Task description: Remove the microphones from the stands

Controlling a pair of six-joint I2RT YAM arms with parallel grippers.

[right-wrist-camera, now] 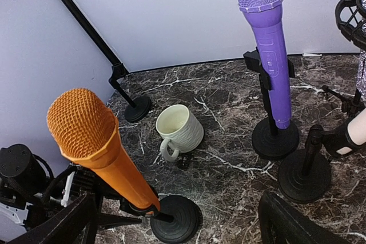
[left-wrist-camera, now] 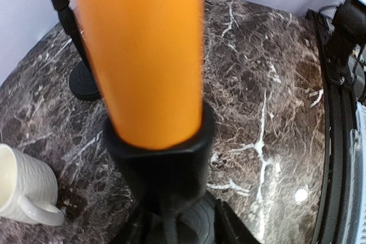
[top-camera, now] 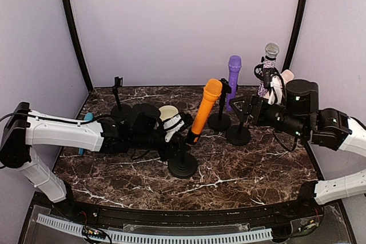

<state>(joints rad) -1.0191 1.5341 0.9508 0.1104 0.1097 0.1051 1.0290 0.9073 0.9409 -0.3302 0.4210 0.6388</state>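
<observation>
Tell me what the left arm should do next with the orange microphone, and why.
Probably close the left gripper on the orange microphone's stand just below the black clip: the handle sits centred and very close in the wrist view, seated in that clip.

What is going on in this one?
The left arm stretches across to the orange microphone, with the left tool at the mic's lower end, beside its stand. The microphone sits tilted in the stand's black clip and is not yet lifted out. Whether the tool is gripping is unclear. The right tool hangs open and empty near the purple microphone, which is on its own stand. A white mug is close by.
</observation>
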